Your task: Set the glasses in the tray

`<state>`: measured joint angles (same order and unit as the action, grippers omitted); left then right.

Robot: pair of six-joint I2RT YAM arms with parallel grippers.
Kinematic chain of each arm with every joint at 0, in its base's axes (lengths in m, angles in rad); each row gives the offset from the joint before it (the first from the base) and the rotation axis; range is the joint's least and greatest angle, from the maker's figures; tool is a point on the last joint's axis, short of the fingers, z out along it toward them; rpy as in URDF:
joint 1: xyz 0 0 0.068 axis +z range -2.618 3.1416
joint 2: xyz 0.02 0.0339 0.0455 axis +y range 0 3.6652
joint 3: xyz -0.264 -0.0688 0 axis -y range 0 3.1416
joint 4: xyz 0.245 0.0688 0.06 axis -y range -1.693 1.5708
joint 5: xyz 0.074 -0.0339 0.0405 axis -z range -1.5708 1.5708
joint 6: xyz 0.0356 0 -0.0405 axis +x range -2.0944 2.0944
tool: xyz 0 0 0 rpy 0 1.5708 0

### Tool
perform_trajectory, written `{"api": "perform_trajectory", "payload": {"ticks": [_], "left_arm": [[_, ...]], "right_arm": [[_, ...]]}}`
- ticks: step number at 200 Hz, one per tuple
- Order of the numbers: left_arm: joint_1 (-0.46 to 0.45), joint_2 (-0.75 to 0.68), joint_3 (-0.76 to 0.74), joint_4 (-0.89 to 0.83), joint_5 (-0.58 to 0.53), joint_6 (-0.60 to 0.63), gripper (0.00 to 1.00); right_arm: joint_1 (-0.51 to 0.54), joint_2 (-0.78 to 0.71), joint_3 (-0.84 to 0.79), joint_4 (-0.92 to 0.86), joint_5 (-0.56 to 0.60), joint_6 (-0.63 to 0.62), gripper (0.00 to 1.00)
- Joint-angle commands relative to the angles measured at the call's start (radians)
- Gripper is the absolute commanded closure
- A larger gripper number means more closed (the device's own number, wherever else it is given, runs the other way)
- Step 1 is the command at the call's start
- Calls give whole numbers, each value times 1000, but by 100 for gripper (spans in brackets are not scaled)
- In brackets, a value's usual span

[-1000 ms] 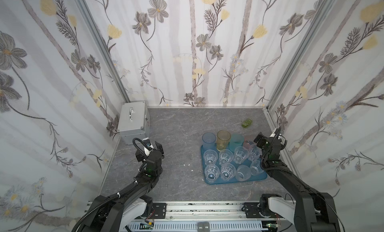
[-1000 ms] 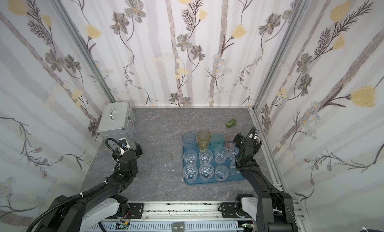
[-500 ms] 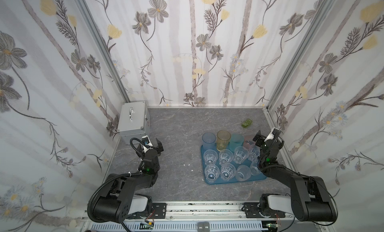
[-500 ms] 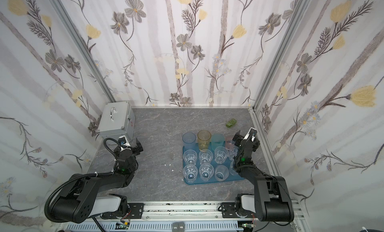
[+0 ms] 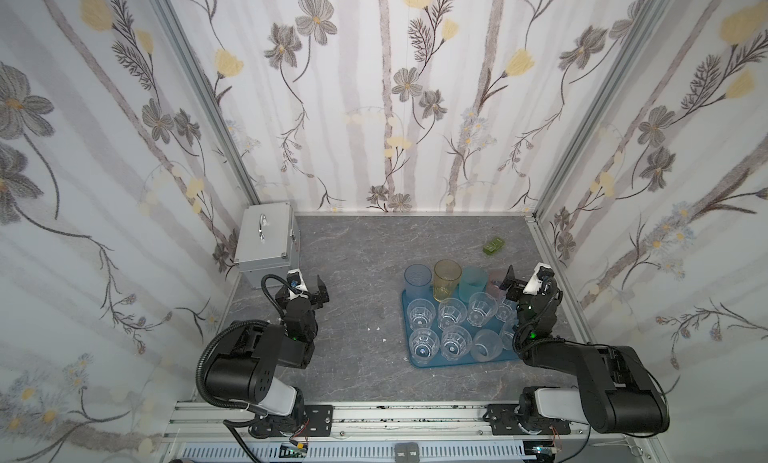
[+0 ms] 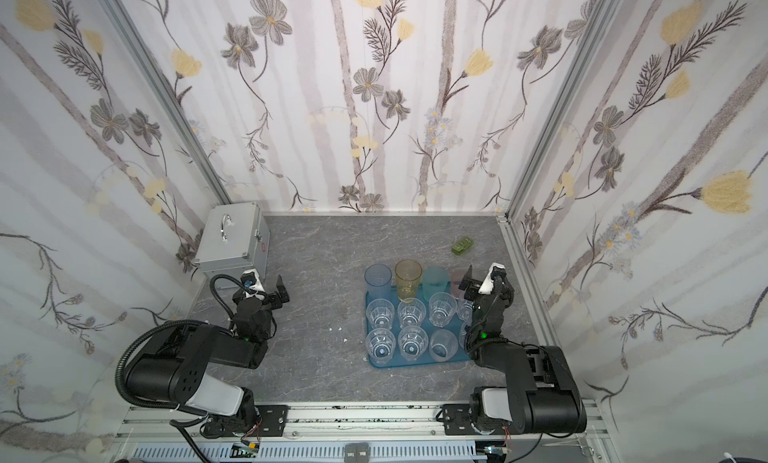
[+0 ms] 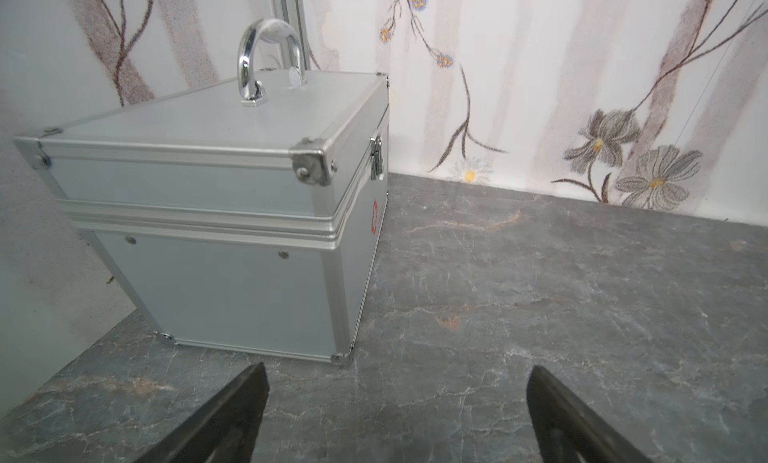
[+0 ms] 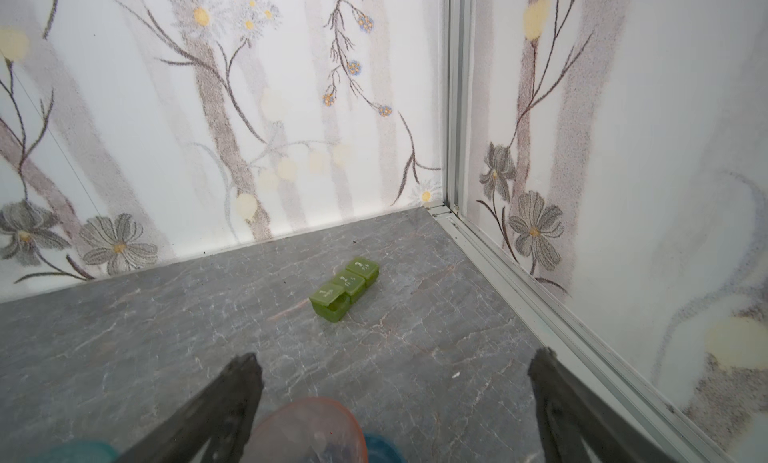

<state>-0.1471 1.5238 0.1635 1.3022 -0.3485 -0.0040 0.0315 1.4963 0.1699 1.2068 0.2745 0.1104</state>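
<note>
Both top views: at 4 o'clock on the grey marble-pattern tabletop [image 5: 365, 249], a flat teal-blue plastic tray with rounded corners and a low rim [image 5: 409, 359], carrying 12 translucent glasses [image 5: 482, 308], all upright and inside the rim. Along the tray's 12 o'clock edge, 4 taller tinted ones in a row: blue tumbler [image 5: 417, 280], yellow tumbler [image 5: 446, 278], teal tumbler [image 5: 473, 283], then pink tumbler [image 5: 495, 282], half hidden behind the right gripper [image 5: 524, 274]. Toward 6 o'clock, 2 rows of 4 shorter clear glasses [image 5: 424, 342], with the pair at the 3 o'clock end partly covered by the right arm. Right gripper poised over the pink tumbler at the tray's 1 o'clock corner, spread wide and gripping nothing; in the right wrist view, pink rim low between the 2 dark fingers [image 8: 220, 411], nearer one of them, contact impossible to judge. Farther off toward 1 o'clock, a small green plastic pill box of 3 joined compartments [image 8: 345, 288], well apart from the tray. At 9 o'clock, the left gripper [image 5: 306, 285], likewise spread wide and empty, over bare tabletop just beside the silver metal case with a chrome handle [image 5: 266, 240] at 10 o'clock.
</note>
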Motion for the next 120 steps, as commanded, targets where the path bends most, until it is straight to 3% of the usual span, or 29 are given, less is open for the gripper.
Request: {"api": "perform_trajectory", "payload": {"ticks": [1, 15, 78, 120], "left_arm": [[3, 5, -5, 156, 9, 13, 0], [7, 9, -2, 155, 16, 9, 0], [35, 79, 40, 139, -7, -32, 0], [97, 61, 51, 84, 80, -90, 0]], "right_arm": [[-1, -14, 13, 90, -9, -16, 0], [2, 17, -9, 186, -10, -27, 0], [3, 4, 1, 146, -8, -25, 0], [4, 5, 2, 146, -2, -26, 0]]}}
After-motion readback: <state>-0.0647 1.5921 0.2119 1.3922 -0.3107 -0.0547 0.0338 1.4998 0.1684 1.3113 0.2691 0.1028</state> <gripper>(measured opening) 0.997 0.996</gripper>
